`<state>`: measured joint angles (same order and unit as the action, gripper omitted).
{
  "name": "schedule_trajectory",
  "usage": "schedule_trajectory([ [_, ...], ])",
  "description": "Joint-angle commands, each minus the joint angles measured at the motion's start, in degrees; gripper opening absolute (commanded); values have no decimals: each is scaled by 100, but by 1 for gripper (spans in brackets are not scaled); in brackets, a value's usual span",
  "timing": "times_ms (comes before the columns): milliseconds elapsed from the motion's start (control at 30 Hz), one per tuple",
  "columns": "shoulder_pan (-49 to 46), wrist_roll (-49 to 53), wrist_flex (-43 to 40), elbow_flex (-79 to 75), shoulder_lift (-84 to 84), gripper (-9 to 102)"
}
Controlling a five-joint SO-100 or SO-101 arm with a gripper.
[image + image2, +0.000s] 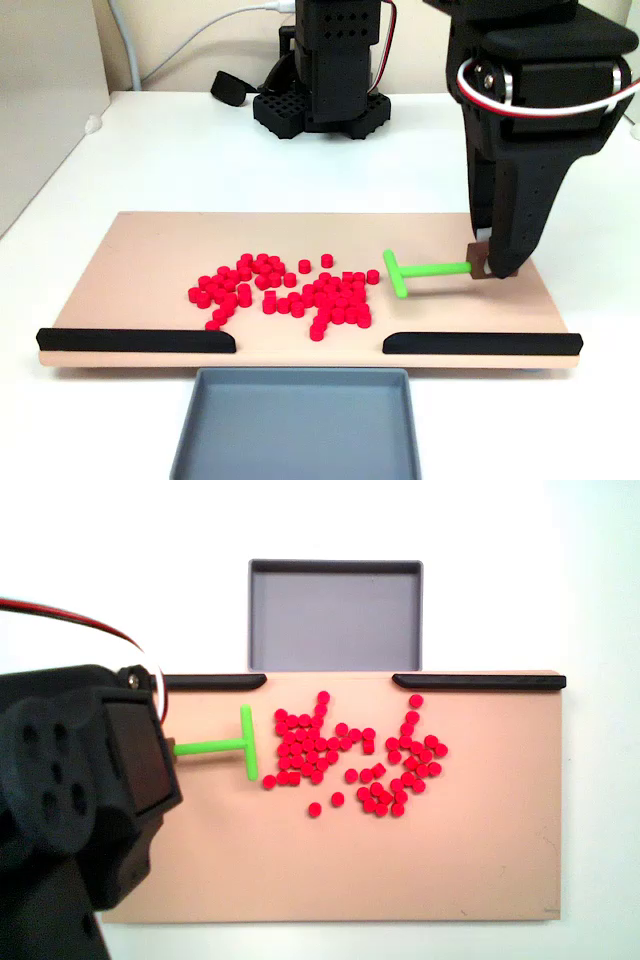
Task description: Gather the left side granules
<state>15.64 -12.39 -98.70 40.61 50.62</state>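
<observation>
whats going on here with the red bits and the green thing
A black robot arm's gripper holds the stem end of a green T-shaped pusher just above a tan board. Its crossbar sits beside a loose spread of red granules. A grey tray waits at the gap between two black strips, with no granules in it yet.

Bright, even light across both fixed views, soft and diffuse, apparently from overhead. The white table blows out almost to pure white in the top-down view, edges melting away. Shadows stay faint: a thin dark line sits under the board's front edge, a soft patch under the arm's base. The red granules glow oversaturated, their outlines bleeding slightly. The arm looms close to the lens, soft and blurred. Overall sharpness is modest, a little grainy; straight edges stay straight.
</observation>
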Motion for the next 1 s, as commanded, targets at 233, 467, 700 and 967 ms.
schedule_trajectory([
  [233, 53, 949, -26, 1811, 2180, 0],
  [467, -185, 3059, -26, 3252, 3595, 0],
  [700, -914, 6056, -26, 4061, 4324, 0],
  [967, -1714, 8323, -18, 4096, 4562, 0],
])
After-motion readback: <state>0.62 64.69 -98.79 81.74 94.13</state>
